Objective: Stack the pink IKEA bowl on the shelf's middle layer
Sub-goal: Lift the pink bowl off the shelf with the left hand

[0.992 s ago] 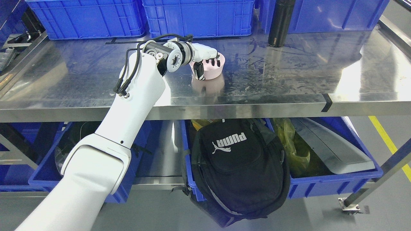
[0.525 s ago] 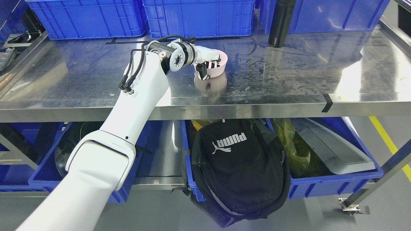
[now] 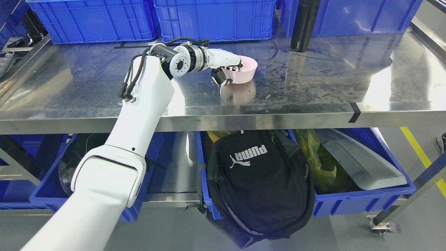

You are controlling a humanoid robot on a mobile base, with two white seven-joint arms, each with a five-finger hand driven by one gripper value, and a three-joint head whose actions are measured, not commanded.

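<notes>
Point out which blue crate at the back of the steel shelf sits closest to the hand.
The middle blue crate, right behind the left hand gripping the pink bowl. The left crate and right crate sit off to either side.

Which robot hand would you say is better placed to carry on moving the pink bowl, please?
Left: the left robot hand already grips the pink bowl at its rim on the steel shelf; no right arm is visible.

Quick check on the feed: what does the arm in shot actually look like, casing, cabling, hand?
The left arm has glossy white shells, with black cables looping outside along the forearm. The wrist is a silver and black ringed cylinder. The left hand has a white back and dark fingertips. No markings are legible.
</notes>
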